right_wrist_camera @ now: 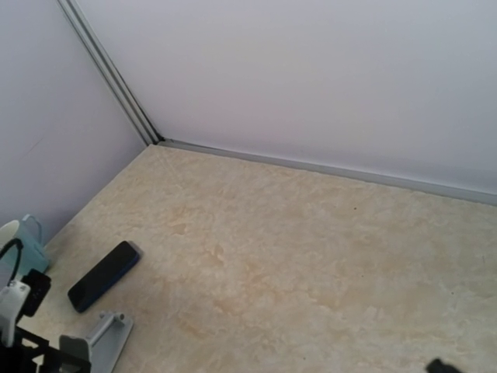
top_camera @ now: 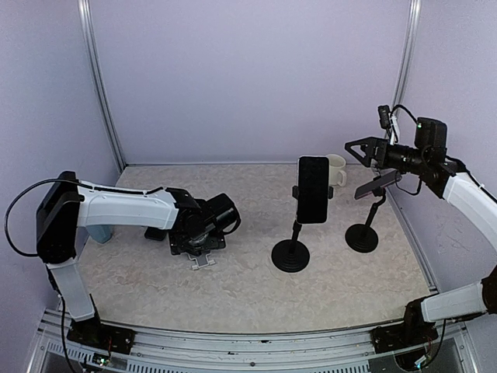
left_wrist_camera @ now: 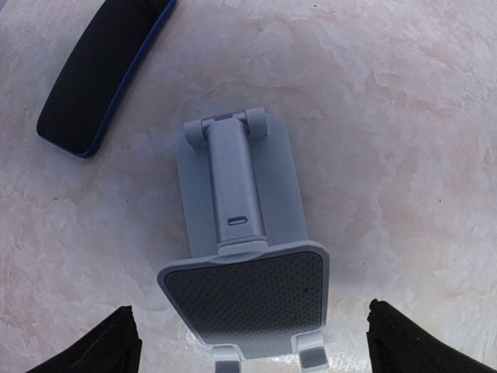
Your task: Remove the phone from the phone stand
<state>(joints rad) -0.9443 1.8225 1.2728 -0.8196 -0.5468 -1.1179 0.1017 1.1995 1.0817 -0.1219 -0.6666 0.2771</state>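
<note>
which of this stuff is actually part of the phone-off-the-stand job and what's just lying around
Job:
- upright phone clamped in a black stand
- tilted phone on the second black stand
- grey folding stand, empty

Lying about:
- dark phone lying flat
- cream mug

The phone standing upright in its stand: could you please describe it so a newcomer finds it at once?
On the table, two black round-based stands rise right of centre. The upright phone sits on the middle stand. It alone stands vertical: the tilted phone on the right-hand stand slants, and the flat phone rests on the table.
</note>
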